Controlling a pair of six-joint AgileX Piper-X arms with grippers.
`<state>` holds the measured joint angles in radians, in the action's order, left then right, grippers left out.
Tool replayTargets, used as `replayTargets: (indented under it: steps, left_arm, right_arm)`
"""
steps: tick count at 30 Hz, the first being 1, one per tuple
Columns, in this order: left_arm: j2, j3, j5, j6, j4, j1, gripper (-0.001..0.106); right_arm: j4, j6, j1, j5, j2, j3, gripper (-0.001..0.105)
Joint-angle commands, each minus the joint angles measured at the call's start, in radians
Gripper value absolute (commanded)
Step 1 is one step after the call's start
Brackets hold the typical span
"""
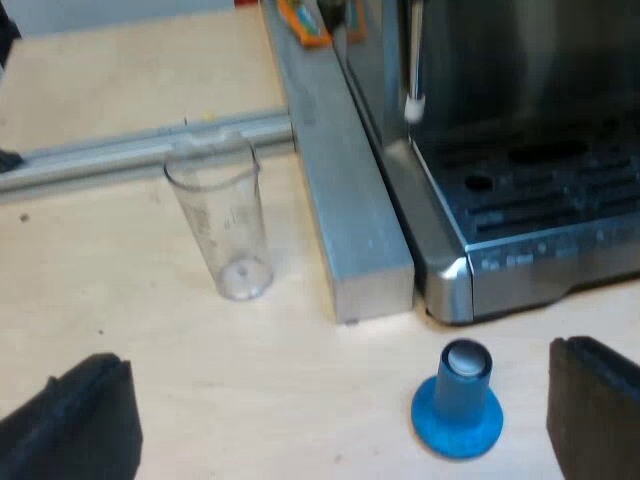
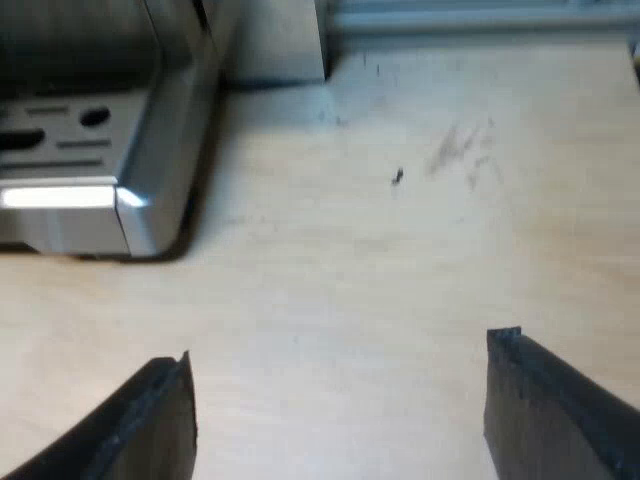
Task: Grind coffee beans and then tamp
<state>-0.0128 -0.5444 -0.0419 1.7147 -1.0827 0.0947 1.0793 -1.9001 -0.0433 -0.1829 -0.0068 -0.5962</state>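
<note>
My left gripper and right gripper hang wide open, empty, over the wooden counter; the round-based blue tamper, upright by the steel espresso machine's corner, may topple if a left finger clips it.

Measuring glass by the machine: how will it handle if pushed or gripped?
The measuring glass stands tall and narrow, so a high push probably tips it. Clear, thin-looking wall: likely light, maybe fragile. Round sides: would probably roll if toppled.
</note>
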Motion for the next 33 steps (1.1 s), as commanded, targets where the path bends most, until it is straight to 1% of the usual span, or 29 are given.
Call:
replayTargets:
  steps: [1, 2, 4, 23, 26, 33]
  left_arm:
    - [-0.140, 0.010, 0.006, 0.008, 0.025, -0.002, 0.083]
    - [-0.140, 0.012, 0.005, 0.004, 0.032, -0.002, 0.083]
    - [-0.140, 0.014, 0.005, 0.005, 0.034, -0.002, 0.083]
    - [-0.140, 0.017, 0.002, 0.005, 0.040, -0.002, 0.083]
    - [-0.140, 0.029, 0.002, -0.008, 0.062, -0.002, 0.083]
    - [-0.140, 0.030, 0.002, -0.013, 0.064, -0.002, 0.083]
  right_arm:
    - [0.002, -0.004, -0.004, -0.002, -0.045, 0.023, 0.062]
    - [0.002, -0.004, -0.004, -0.002, -0.045, 0.042, 0.062]
    - [-0.007, -0.004, -0.004, -0.002, -0.045, 0.050, 0.062]
    - [-0.006, -0.004, -0.004, -0.002, -0.045, 0.050, 0.062]
    - [-0.006, -0.004, -0.004, -0.002, -0.045, 0.050, 0.062]
    - [-0.006, -0.004, -0.004, -0.002, -0.045, 0.050, 0.062]
